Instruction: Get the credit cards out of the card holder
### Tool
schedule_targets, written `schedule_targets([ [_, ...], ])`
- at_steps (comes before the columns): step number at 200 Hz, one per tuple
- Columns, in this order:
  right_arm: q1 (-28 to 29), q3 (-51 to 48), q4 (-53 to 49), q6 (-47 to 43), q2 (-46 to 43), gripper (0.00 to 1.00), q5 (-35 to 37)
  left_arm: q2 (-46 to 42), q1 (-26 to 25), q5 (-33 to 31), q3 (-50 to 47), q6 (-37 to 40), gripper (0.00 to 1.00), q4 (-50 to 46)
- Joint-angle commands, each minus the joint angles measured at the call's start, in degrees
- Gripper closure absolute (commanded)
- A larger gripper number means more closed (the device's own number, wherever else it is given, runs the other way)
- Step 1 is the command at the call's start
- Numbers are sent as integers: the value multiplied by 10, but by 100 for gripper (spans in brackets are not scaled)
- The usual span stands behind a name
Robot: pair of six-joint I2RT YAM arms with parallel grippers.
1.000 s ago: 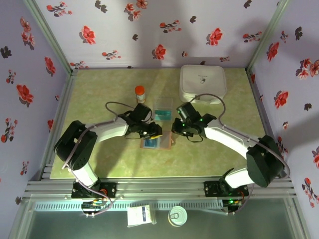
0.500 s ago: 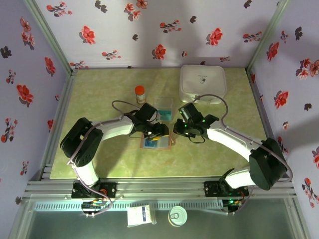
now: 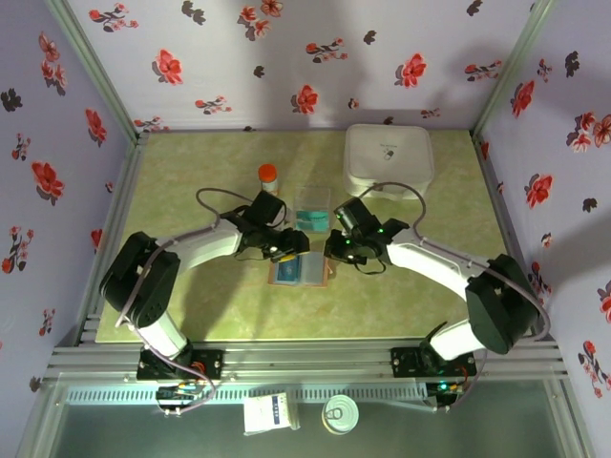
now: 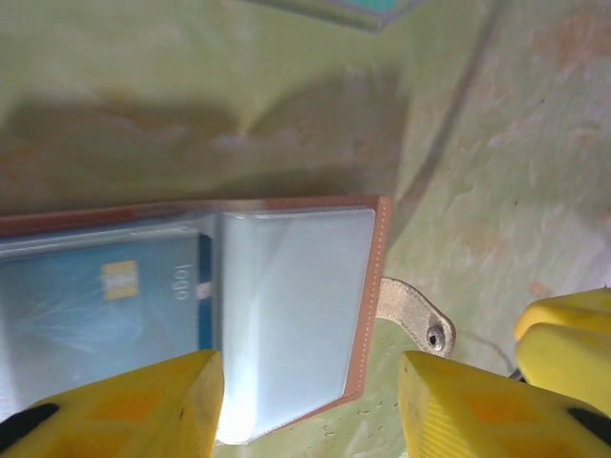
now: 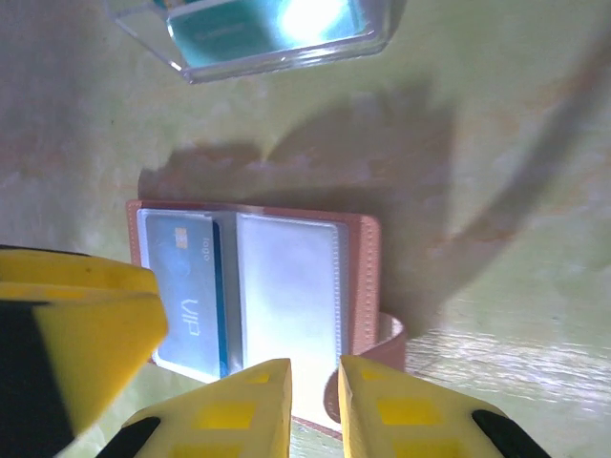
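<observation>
The card holder [image 3: 302, 271] lies open on the table, brown with clear pocket panels. A blue credit card [image 4: 105, 296] with a gold chip sits in its left pocket [image 5: 183, 286]; the right pocket [image 4: 291, 305] looks empty. The snap strap [image 4: 417, 320] sticks out at the side. My left gripper [image 4: 310, 382] is open just above the card holder's right half [image 3: 285, 249]. My right gripper [image 5: 315, 386] hovers over the card holder's strap-side edge, fingers nearly together with nothing between them [image 3: 334, 251]. A teal card [image 5: 258, 29] lies in the clear tray [image 3: 312, 207].
A white rounded case [image 3: 388, 157] stands at the back right. A small orange-capped bottle [image 3: 268, 177] stands left of the clear tray. Floral walls close in the table on three sides. The two grippers are close together over the card holder.
The left gripper swung right over the card holder, then drew back left and slightly up. The right gripper edged a little left. The card holder stayed put.
</observation>
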Motion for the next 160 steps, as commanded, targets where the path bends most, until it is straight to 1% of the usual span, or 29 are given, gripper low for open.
schedule_targets([
  [1, 16, 30, 19, 9, 24, 79, -9, -24, 21, -9, -25, 26, 51, -28],
  [22, 32, 53, 22, 10, 51, 79, -16, -38, 40, -18, -43, 35, 55, -40],
  [63, 56, 86, 46, 23, 104, 78, -42, -47, 70, -11, -73, 49, 63, -44],
  [96, 63, 89, 78, 37, 133, 77, -65, -31, 74, 5, -79, 54, 68, -32],
  [137, 63, 89, 88, 39, 161, 76, -79, -9, 74, 24, -82, 56, 73, -18],
  [160, 64, 86, 95, 41, 174, 75, -84, -3, 74, 24, -83, 58, 75, -16],
])
